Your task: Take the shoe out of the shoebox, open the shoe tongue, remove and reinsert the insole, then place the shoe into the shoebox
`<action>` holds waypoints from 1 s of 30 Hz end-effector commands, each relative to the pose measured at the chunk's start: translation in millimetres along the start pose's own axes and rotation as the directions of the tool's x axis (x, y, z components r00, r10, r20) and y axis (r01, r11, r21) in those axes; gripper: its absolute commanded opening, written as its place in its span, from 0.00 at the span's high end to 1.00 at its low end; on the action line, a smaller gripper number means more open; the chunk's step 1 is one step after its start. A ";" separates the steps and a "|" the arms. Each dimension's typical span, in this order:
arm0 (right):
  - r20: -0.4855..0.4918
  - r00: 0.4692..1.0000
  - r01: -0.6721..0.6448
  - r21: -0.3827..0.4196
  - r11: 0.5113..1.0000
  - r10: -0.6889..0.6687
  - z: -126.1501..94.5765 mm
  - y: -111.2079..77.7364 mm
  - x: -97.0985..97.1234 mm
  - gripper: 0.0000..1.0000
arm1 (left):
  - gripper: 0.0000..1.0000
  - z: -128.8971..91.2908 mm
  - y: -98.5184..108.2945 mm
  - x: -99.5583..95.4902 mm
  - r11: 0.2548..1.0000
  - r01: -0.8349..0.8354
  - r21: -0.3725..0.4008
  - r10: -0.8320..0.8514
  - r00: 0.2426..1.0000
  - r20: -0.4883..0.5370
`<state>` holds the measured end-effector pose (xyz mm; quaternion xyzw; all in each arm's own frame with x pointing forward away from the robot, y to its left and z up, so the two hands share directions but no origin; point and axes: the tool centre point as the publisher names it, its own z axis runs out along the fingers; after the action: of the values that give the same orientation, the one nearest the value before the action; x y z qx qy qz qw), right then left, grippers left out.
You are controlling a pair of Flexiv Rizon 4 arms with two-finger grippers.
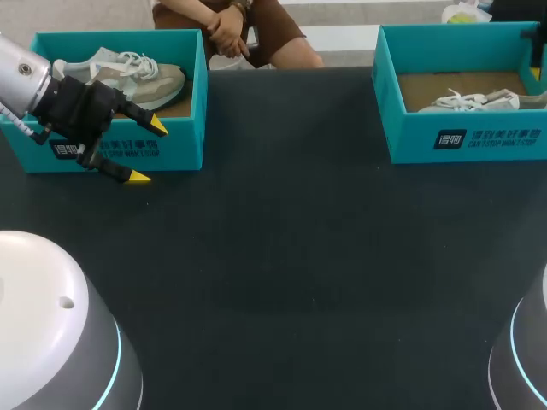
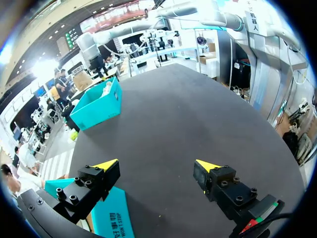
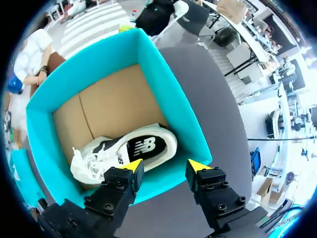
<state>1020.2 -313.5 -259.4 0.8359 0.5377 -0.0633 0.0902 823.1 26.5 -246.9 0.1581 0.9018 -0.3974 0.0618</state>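
My right end effector [image 3: 166, 166] hangs spread over the near wall of the right-hand teal cardboard shoebox [image 3: 114, 49], I'd say to reach the white lace-up shoe [image 3: 133, 148] inside. Across the black worktop [image 1: 299, 256] from it, my left end effector [image 1: 147, 152], also spread, sits beside a second teal shoebox [image 1: 181, 147] holding a grey shoe [image 1: 145, 81]. Two boxes, two shoes.

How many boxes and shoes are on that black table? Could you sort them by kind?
Teal cardboard shoeboxes: 2, the left shoebox and the right shoebox.
Lace-up sneakers: 2, a beige and grey sneaker in the left shoebox and a white sneaker in the right shoebox.
Total: 4.
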 end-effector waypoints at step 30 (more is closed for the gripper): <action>-0.090 0.954 0.272 -0.145 0.951 -0.287 -41.0 -98.3 25.8 0.00 | 0.00 -10.5 11.6 -5.1 0.977 -0.213 -0.018 0.213 0.977 0.011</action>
<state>944.3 -241.3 -232.3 0.7459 0.6580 0.0029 0.1027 826.9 29.4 -247.5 0.1705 0.9015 -0.3911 0.0726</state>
